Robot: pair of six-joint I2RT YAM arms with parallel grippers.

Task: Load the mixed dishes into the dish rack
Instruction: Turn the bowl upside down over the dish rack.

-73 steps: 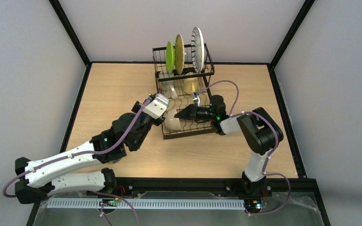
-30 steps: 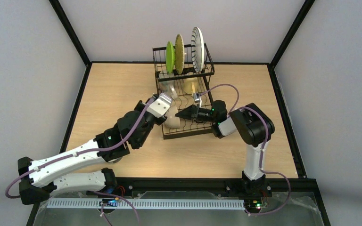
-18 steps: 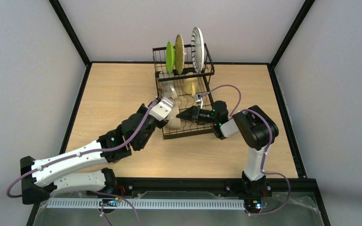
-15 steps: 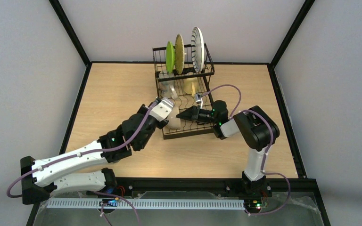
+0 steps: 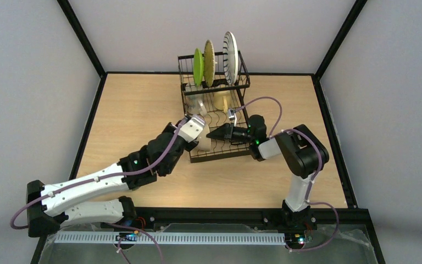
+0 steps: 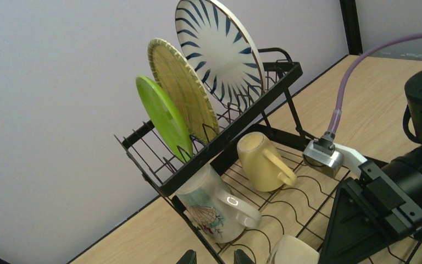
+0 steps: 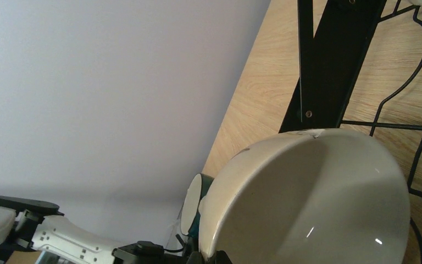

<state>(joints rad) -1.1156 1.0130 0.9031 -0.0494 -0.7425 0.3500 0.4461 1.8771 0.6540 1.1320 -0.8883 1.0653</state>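
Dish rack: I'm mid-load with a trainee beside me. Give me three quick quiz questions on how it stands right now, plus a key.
1. True or false: the pale yellow mug sits on the lower tray of the dish rack.
2. Which dish stands between the green plate and the blue-striped plate in the raised tier?
A. woven bamboo plate
B. a white bowl
C. nothing, the two touch
3. In one word, is the right end effector open or shut?

Key: 1 true; 2 A; 3 shut.
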